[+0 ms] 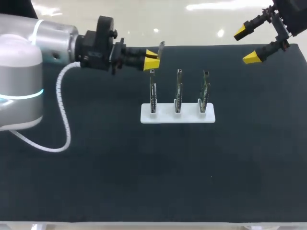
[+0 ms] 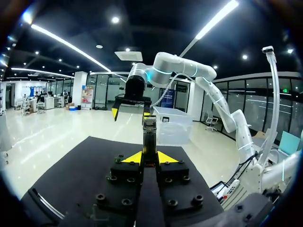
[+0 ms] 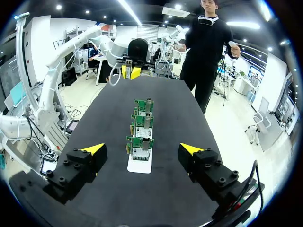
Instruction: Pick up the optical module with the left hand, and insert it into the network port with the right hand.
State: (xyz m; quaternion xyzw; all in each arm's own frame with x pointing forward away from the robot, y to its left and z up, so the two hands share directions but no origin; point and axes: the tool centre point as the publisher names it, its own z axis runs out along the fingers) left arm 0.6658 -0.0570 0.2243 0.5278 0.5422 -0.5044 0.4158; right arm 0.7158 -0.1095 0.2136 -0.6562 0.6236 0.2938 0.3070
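Optical module (image 2: pixel 149 135), one; port boards (image 1: pixel 178 91), three

Nothing legible anywhere — the circuit boards (image 3: pixel 140 142) and their white stand (image 3: pixel 140 165) show no readable print.

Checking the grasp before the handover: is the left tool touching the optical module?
Touching. The left wrist view shows the optical module standing upright between the two yellow tips of the left tool, both pressed against its sides.
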